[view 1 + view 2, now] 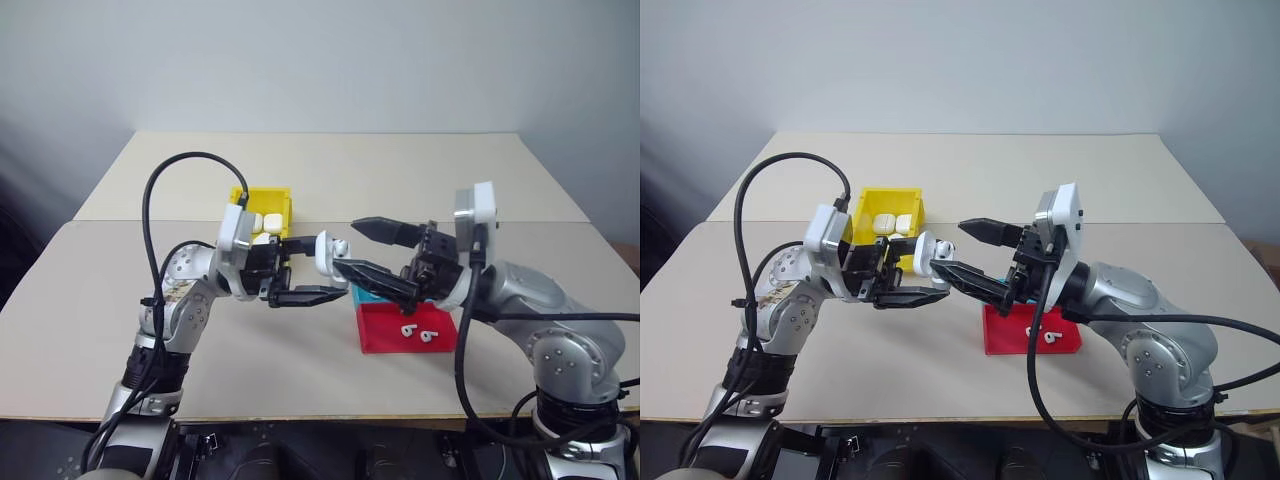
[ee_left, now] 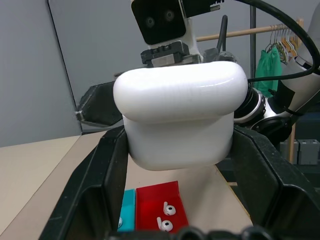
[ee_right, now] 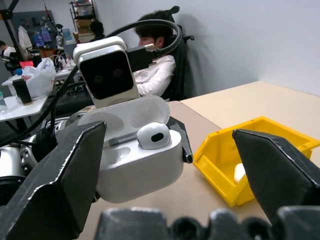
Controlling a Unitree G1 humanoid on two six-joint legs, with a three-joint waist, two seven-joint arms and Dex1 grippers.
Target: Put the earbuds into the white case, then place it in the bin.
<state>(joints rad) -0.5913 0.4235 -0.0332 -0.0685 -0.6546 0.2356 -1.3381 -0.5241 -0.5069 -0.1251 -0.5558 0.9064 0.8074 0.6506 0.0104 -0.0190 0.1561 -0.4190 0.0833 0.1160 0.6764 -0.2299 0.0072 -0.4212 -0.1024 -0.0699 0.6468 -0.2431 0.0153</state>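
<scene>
- White case point(image 3: 134, 152) sits clamped between my left gripper point(image 1: 297, 270) fingers, held up over the table between my two arms, lid flipped open
- My right gripper point(image 1: 385, 260) has its fingers spread wide and holds nothing; they stand either side of the case, not touching it as far as I can tell
- One earbud point(image 3: 152, 135) rests in a socket, head proud of the rim (I judge it not fully seated); the second socket looks empty
- Risk: if I draw the right fingers back carelessly they could clip the lid or the bud and flick it out onto the table
- Risk: shutting the lid on a proud bud could jam it or pop it loose
- Risk: the glossy case could twist in my left grip if pushed from the side
- Two more earbuds point(image 1: 418, 333) lie in the red tray point(image 1: 385, 335), with a teal tray point(image 2: 128, 210) just beside it; the bin point(image 1: 270, 205) stands behind my left arm with white cases already inside
- Right wrist view gives me the open lid and the seated bud; the left wrist view gives only the case's closed back and the trays below; the head views place the bin
</scene>
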